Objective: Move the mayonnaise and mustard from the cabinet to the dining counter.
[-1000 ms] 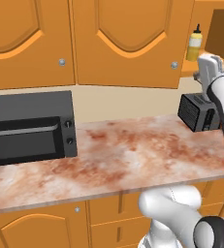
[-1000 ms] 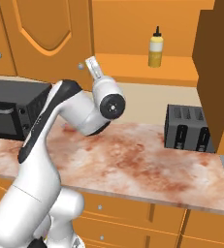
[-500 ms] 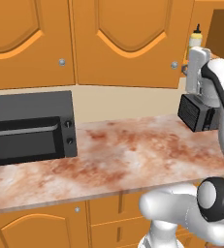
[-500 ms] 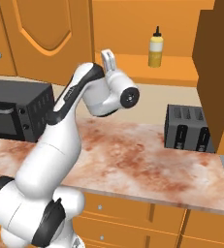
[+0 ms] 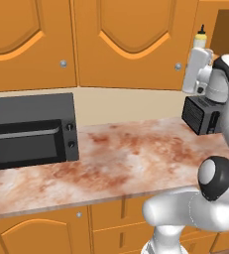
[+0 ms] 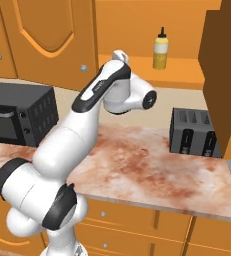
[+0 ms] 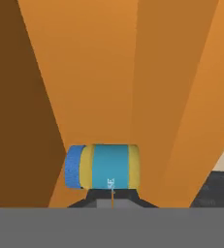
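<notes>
Closed claw (image 7: 112, 202) points at the mayonnaise jar (image 7: 103, 166) just ahead inside the cabinet (image 7: 104, 72), apparently not gripping. Shut fingers could knock it over; mustard (image 6: 160, 48) stands aside.

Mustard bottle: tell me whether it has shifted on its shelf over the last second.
No. In the right base view the mustard stands upright at the same spot on the cabinet shelf, above and left of the toaster, as before.
</notes>
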Controlling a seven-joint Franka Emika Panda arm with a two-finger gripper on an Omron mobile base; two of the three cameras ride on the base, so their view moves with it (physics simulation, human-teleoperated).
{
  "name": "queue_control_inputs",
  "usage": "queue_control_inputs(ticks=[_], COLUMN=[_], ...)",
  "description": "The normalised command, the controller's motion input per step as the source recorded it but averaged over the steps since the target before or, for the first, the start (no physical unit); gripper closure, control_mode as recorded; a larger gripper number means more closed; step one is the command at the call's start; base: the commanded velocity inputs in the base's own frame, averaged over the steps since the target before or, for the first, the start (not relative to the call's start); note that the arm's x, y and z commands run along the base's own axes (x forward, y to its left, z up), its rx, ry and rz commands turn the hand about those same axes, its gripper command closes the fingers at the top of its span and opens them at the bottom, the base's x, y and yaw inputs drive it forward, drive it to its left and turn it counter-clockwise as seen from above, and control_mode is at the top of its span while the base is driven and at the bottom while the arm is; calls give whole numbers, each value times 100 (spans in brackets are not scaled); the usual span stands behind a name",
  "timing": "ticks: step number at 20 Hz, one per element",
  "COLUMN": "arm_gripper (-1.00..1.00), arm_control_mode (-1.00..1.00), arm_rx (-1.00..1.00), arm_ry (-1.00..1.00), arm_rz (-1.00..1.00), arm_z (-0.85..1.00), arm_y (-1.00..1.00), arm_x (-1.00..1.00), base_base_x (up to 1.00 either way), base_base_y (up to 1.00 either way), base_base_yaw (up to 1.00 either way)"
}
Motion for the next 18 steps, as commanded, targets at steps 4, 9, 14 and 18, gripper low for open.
queue_control_inputs(ticks=[4, 9, 14, 18], arm_gripper=[100, 100, 100, 100], arm_control_mode=[-100, -100, -100, -100], arm_rx=[5, 2, 2, 1], arm_ry=[-1, -5, -5, -6], arm_rz=[24, 26, 22, 21], arm_z=[0, 0, 5, 12], arm_y=[20, 44, 48, 37], arm_x=[-41, -44, -31, -42], base_base_x=[0, 0, 0, 0], base_base_y=[0, 0, 0, 0], base_base_yaw=[0, 0, 0, 0])
